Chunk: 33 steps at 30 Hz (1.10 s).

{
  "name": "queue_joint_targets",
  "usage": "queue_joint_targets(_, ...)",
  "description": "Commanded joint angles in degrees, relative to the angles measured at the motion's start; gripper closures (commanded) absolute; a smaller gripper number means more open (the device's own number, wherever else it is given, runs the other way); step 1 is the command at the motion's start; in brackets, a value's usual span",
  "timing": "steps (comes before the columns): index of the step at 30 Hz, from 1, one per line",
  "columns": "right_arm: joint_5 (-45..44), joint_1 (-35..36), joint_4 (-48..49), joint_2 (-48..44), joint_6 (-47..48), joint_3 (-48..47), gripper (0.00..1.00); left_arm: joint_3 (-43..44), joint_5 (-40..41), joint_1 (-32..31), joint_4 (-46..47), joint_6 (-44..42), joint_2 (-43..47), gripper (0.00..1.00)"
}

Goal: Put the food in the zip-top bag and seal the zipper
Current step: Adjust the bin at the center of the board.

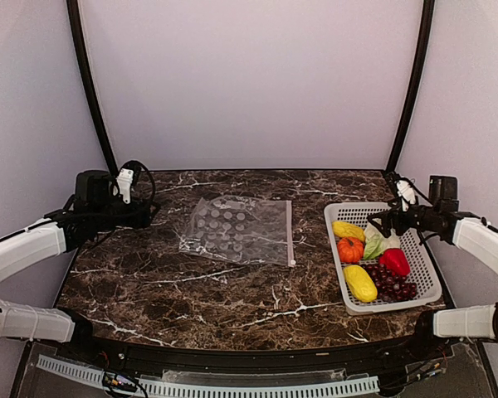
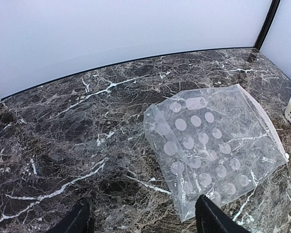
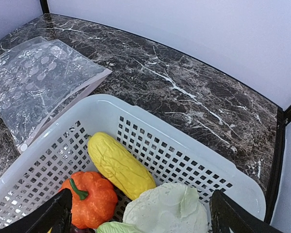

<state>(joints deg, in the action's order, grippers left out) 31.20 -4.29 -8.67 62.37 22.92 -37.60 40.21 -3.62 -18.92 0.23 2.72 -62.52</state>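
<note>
Both arms are waiting at the sides of the marble table (image 1: pixel 191 290) as I am looking in from the remote station, and neither is carrying anything. The left gripper (image 2: pixel 143 221) is hovering over the stone just left of the bag (image 1: pixel 236 230), its two fingers spread wide and closing on nothing.

The clear dotted bag is lying flat near the middle of the table, apart from the basket (image 1: pixel 427 290). Its zipper (image 1: pixel 290 232) is running along the short edge that is facing the basket. I cannot tell from here whether that strip is pressed shut or parted.

The right gripper (image 3: pixel 143 218) is hanging above the far end of the white perforated basket, fingers likewise standing wide apart with nothing between them.

All the food is sitting in the basket. A yellow piece (image 1: pixel 349 230) is lying at the far end, with the orange-red round one (image 1: pixel 350 249) just in front of it. The cabbage (image 1: pixel 378 243) is resting beside both, to their right. The red pepper (image 1: pixel 394 261) is sitting nearer to me, against the cabbage. The second yellow piece (image 1: pixel 360 283) and the grapes (image 1: pixel 390 286) are filling the near end, side by side.
</note>
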Motion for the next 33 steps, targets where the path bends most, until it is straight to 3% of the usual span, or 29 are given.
queue_joint_targets(1, 2.7, -0.1, 0.6, 0.5, -0.4, -1.8, 0.02, -0.4, 0.4, -0.4, 0.7, -1.6, 1.5, 0.28)
queue_joint_targets(4, 2.6, -0.1, -4.5, 1.0, -2.7, -6.5, 0.03, -0.2, -3.0, -0.4, 0.7, -2.0, 1.6, 0.31)
queue_joint_targets(7, 4.6, 0.9, -13.0, 1.8, -0.1, -12.2, 0.13, -0.1, -5.9, -1.8, 0.3, -4.6, 1.9, 0.33)
queue_joint_targets(13, -2.2, 13.6, -23.1, 4.4, 3.9, -13.2, 0.22, -0.2, -6.5, -6.0, -0.6, -6.8, 2.7, 0.35)
queue_joint_targets(22, -5.3, 23.5, -27.0, 12.5, 1.9, -14.1, 0.25, 1.3, -1.4, -11.7, -4.9, -9.4, 0.4, 0.36)
queue_joint_targets(33, -5.6, 30.0, -32.4, 27.5, -0.7, -24.5, 0.28, 1.3, -1.0, -12.4, -5.4, -10.0, 1.4, 0.37)
